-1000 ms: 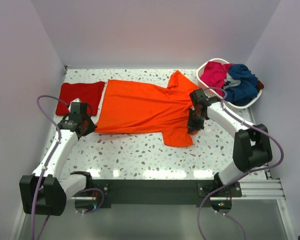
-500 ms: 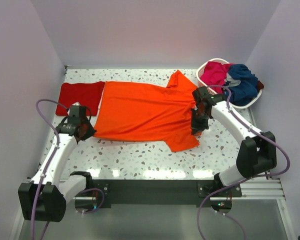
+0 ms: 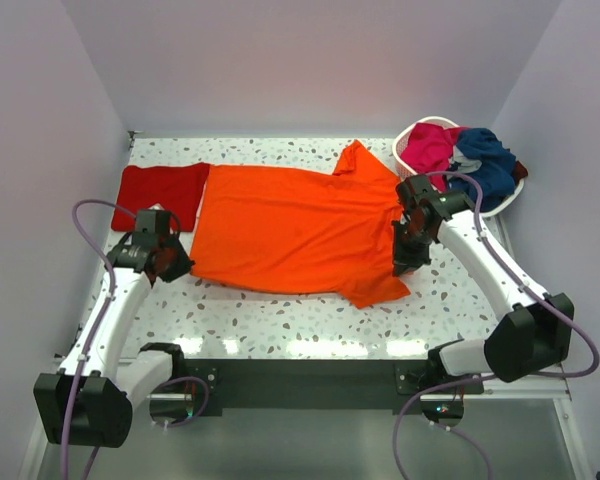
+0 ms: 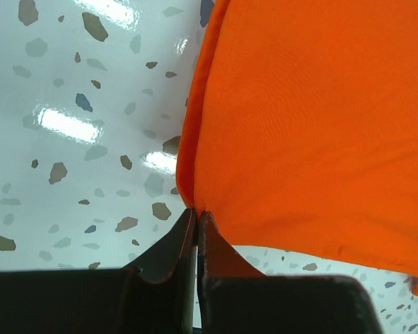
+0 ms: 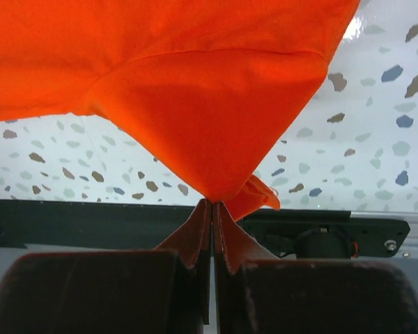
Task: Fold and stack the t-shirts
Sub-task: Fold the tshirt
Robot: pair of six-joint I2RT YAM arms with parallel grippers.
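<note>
A large bright orange t-shirt [image 3: 290, 225] lies spread across the table, collar end to the right. My left gripper [image 3: 172, 262] is shut on its near-left hem corner [image 4: 194, 202]. My right gripper [image 3: 408, 258] is shut on its right edge, by the near sleeve [image 5: 212, 195], and holds that cloth lifted off the table. A darker red t-shirt [image 3: 160, 188] lies folded at the far left, close beside the orange one. Magenta [image 3: 430, 145] and navy [image 3: 485, 160] tees are heaped in the basket.
A white basket [image 3: 477, 210] stands at the far right corner, close behind my right arm. The speckled table [image 3: 280, 320] has a black rail along its near edge [image 3: 300, 370]. Walls close in the left, back and right.
Both grippers have moved toward the near edge, pulling the orange t-shirt with them. The right gripper has also shifted to the right, stretching the shirt wider and flatter.
</note>
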